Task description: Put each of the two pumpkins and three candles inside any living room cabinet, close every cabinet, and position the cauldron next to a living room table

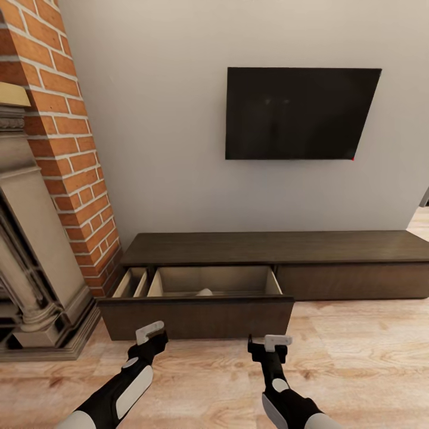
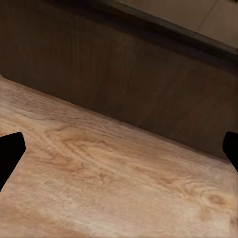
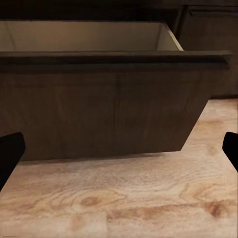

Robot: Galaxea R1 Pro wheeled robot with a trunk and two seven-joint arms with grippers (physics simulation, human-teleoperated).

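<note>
Most of the open drawer's [image 1: 196,298] contents are hidden behind its tall dark front panel; only a small pale rounded top [image 1: 204,292] peeks above the panel's edge, too little of it showing to say what it is. The fireplace [image 1: 36,262] is cut off by the frame's left edge.

The cabinet [image 1: 280,250] is a long, low, dark brown wooden unit with a flat top, its long axis running along the wall beneath the flat black television [image 1: 301,113]. The drawer at its left end is pulled out toward the robot, with pale, smooth insides and a divider near its left side. A red brick column [image 1: 71,149] stands next to the carved stone-coloured fireplace. The floor [image 1: 357,357] is light, grained wood planking.

The left gripper [image 1: 150,335] hangs just in front of the drawer's front panel, near its left part, its fingers spread wide, dark tips at both edges of the left wrist view. The right gripper [image 1: 271,344] hangs just before the panel's right end, likewise spread wide and holding nothing; ahead of it the right wrist view shows the drawer's right corner [image 3: 198,99].
</note>
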